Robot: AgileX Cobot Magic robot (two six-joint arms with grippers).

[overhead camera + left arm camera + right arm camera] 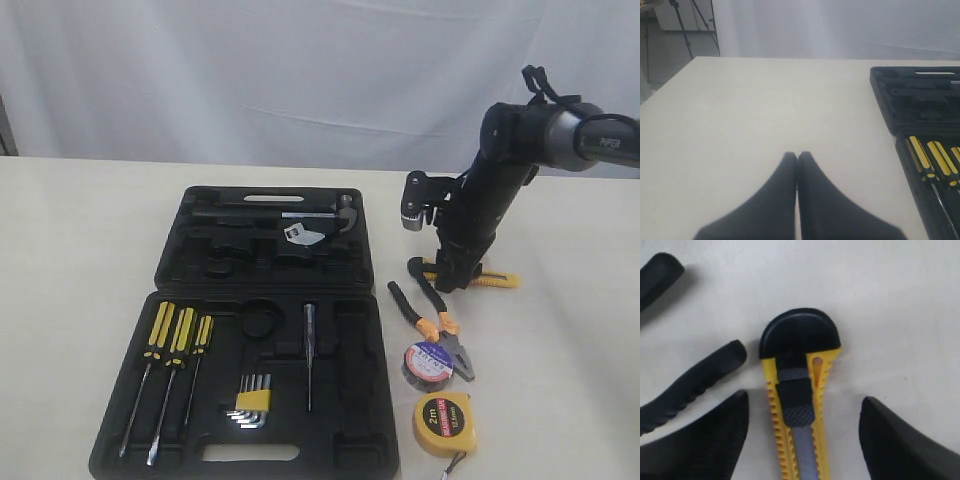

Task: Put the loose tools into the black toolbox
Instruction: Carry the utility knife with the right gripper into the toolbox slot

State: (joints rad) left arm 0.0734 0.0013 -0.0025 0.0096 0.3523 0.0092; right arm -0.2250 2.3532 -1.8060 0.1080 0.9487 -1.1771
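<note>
- Yellow tape measure lay toward the desk's near edge, tape roll and pliers behind it, right of the open black toolbox
- Right gripper stood jaws apart astride the utility knife, touching neither side
- Left gripper had jaws together, empty

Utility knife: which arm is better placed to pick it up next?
Right, probably. The right gripper, open, straddles the utility knife on the table; the left gripper is shut over bare table beside the black toolbox.
</note>
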